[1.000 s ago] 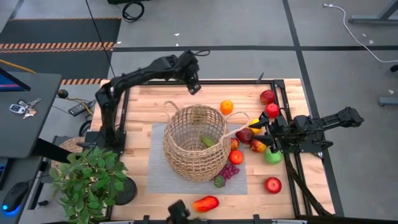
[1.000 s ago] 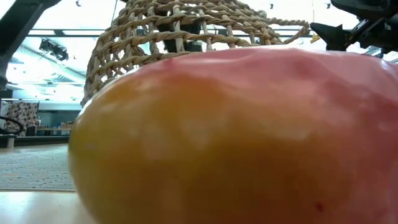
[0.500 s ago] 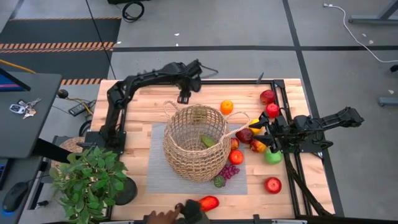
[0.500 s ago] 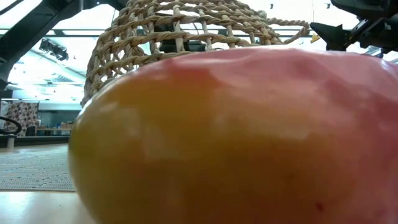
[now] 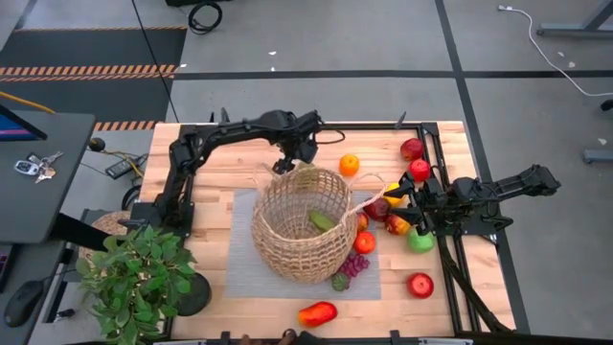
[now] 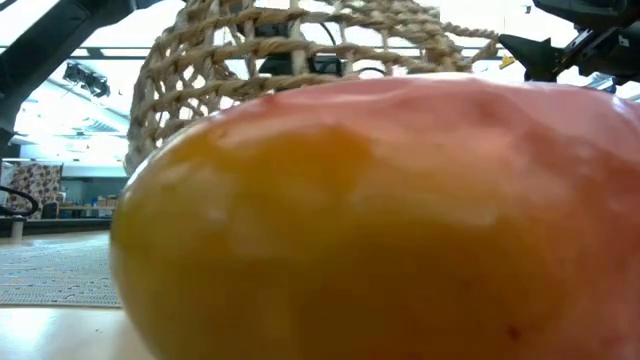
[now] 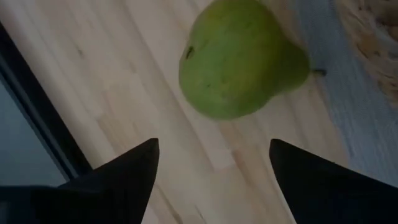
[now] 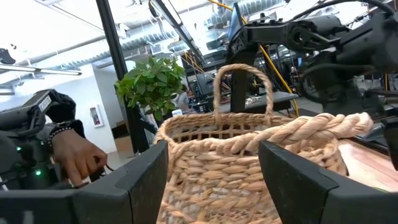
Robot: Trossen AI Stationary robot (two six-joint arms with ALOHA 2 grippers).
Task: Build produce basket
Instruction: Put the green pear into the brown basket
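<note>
The tan wicker basket (image 5: 300, 225) stands tilted on the grey mat (image 5: 239, 264), with a green piece (image 5: 321, 218) inside. A green pear (image 7: 239, 59) lies on the wood just beyond the basket's far rim. My left gripper (image 5: 305, 153) hangs open above the pear (image 7: 214, 146), touching nothing. My right gripper (image 5: 393, 203) is open at the basket's right loop handle (image 5: 364, 199). Loose produce lies to the right of the basket: an orange (image 5: 350, 165), red apples (image 5: 412, 149), a green apple (image 5: 420, 241) and purple grapes (image 5: 354, 264). My right gripper comes level from the table's right side. The basket's right loop handle (image 8: 298, 134) lies across just ahead of its two spread fingertips (image 8: 163, 149), drawn out toward it. I cannot tell whether the fingers touch the handle.
A red-orange fruit (image 5: 318, 313) lies at the near edge and fills the low view (image 6: 370, 220). A potted plant (image 5: 134, 278) stands at the near left corner. A red apple (image 5: 420, 285) lies near right. A person's hand (image 8: 78, 155) shows at the table's near edge.
My left gripper has come from the far edge toward the near edge, down to the basket's far rim, above the pear. A person's hand that reached in beside the red-orange fruit at the near edge has drawn back.
</note>
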